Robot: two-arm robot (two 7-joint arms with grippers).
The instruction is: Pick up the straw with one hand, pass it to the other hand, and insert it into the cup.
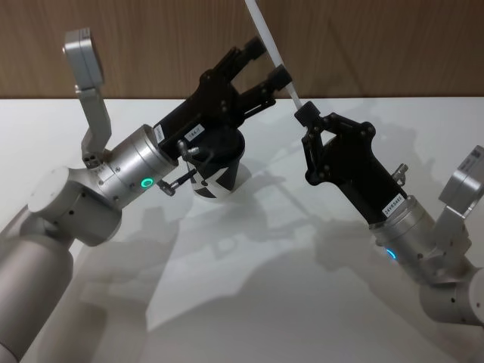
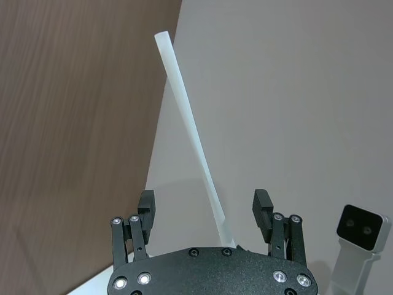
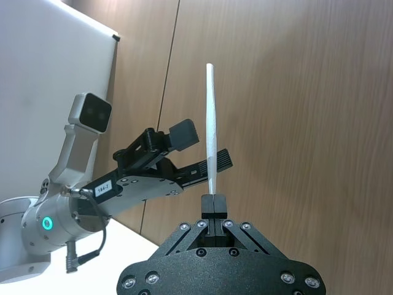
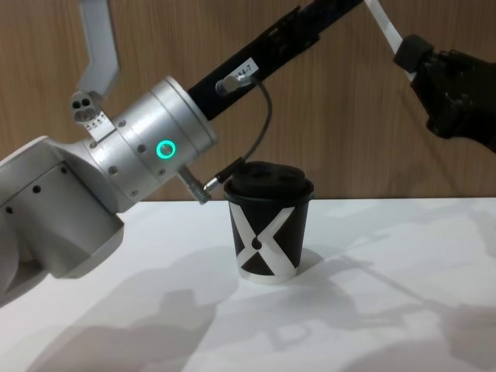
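We see the thin white straw [image 1: 266, 34] slanting in mid-air, above and right of the upright, lidded, X-marked black cup [image 4: 267, 232].

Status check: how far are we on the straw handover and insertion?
Done: the thin white straw is picked up, pinched in the right gripper. In hand: the handover; the left gripper brackets the straw, open, not gripping. Left: close, release, then insert into the black lidded paper cup, which has no straw yet.

Left gripper [image 1: 266, 62]: black, white label [image 1: 194, 133], silver wrist [image 1: 127, 168], green ring [image 1: 145, 182], grey cable [image 4: 267, 116]. Right gripper [image 1: 305, 115]: black, labelled, blue ring [image 1: 389, 254].
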